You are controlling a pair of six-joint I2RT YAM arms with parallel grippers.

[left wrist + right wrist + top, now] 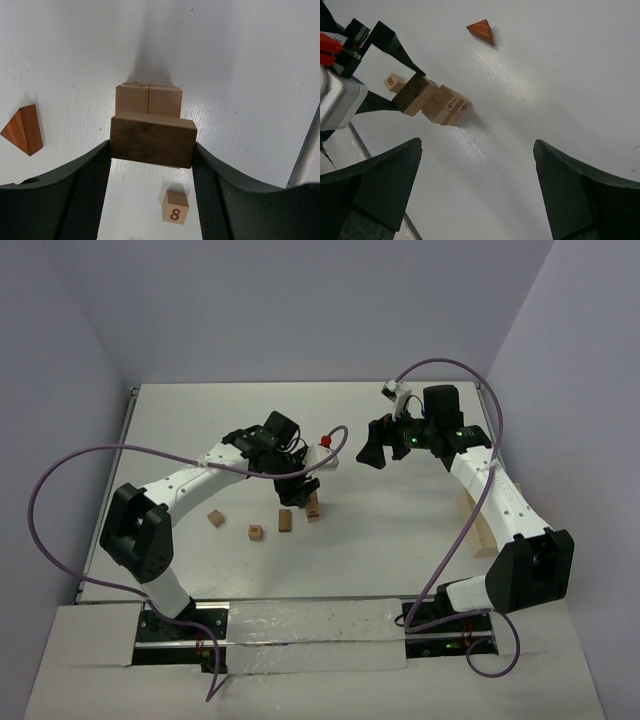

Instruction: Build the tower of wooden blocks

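The wood block tower [315,506] is a short stack of tan cubes [148,100] in the middle of the white table. My left gripper [303,487] is shut on a dark brown brick [152,139] and holds it flat at the top of the stack; I cannot tell whether it rests on the cubes. The right wrist view shows the tower [447,106] with the brick [415,92] flat at its top, between the left fingers. My right gripper [373,453] is open and empty, to the right of the tower and above the table [480,190].
A tan cube marked 8 [175,206] lies near the tower, also in the right wrist view [394,81]. A reddish wooden wedge [22,130] lies to one side [481,31]. Loose blocks [256,532] lie left of the tower. A pale wooden tray [478,525] sits at far right.
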